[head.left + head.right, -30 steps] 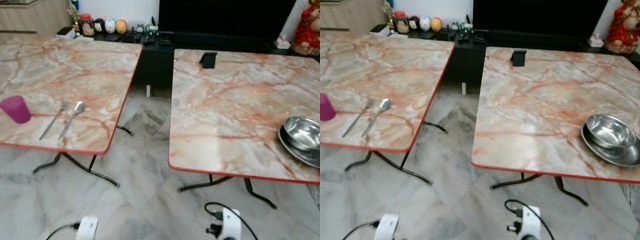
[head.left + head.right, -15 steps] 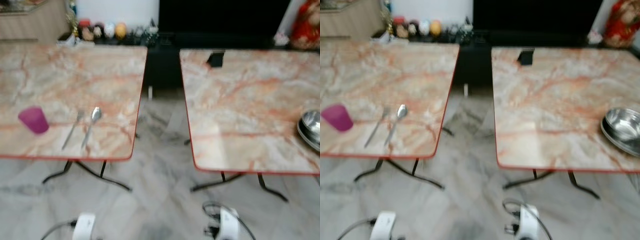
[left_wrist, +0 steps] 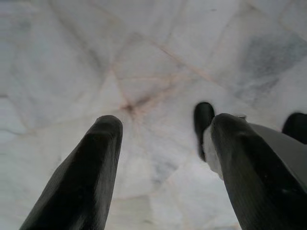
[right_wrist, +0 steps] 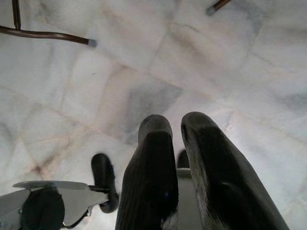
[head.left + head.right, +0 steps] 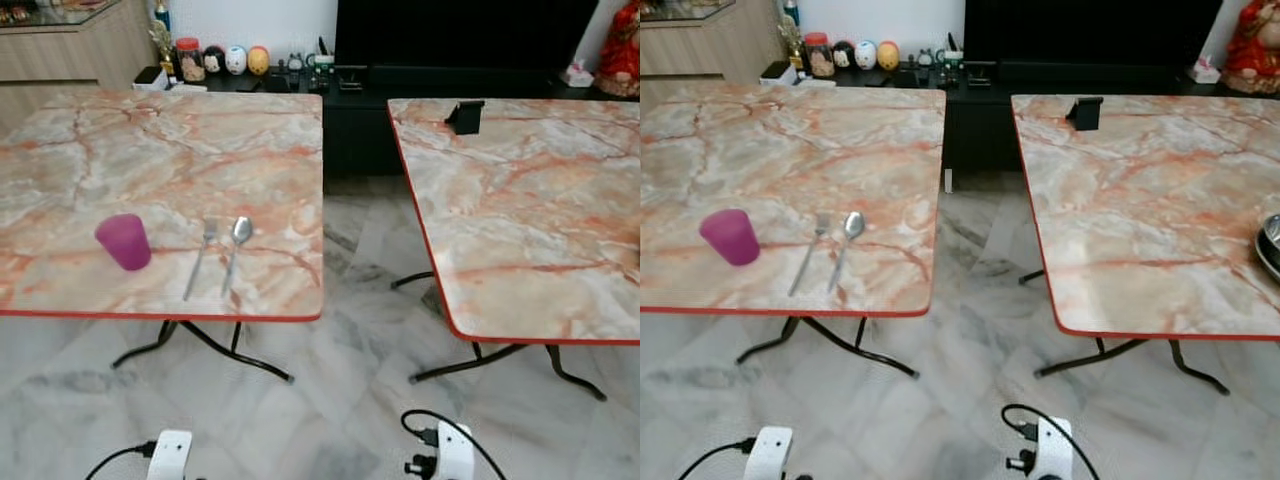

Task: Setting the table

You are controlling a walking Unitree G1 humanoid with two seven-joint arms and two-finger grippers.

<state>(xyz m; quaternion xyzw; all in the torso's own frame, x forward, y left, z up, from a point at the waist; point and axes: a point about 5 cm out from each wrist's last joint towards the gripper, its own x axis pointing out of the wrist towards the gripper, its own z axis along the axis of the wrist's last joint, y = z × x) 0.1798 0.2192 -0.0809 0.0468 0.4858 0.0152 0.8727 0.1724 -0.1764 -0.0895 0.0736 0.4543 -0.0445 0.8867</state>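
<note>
A purple cup [image 5: 123,242] stands upright on the left marble table [image 5: 150,140], near its front edge. To the right of the cup a fork [image 5: 200,258] and a spoon [image 5: 234,250] lie side by side. On the right marble table [image 5: 520,200], the rim of a steel bowl [image 5: 1272,245] peeks in at the far right edge. Both arms hang low in front of the tables. My left gripper [image 3: 163,129] is open over the marble floor with nothing in it. The right gripper [image 4: 176,127] is shut and empty, also facing the floor.
A floor gap [image 5: 370,260] runs between the two tables, with black table legs [image 5: 200,345] splayed into it. A small black stand [image 5: 465,116] sits at the right table's far edge. Behind are a dark TV cabinet [image 5: 350,90] with jars [image 5: 188,58] and a wooden counter [image 5: 70,40].
The whole picture has shifted right, so the camera has turned left. The left table now sits more centrally and the bowl is almost out of view. Nothing on the tables has moved.
</note>
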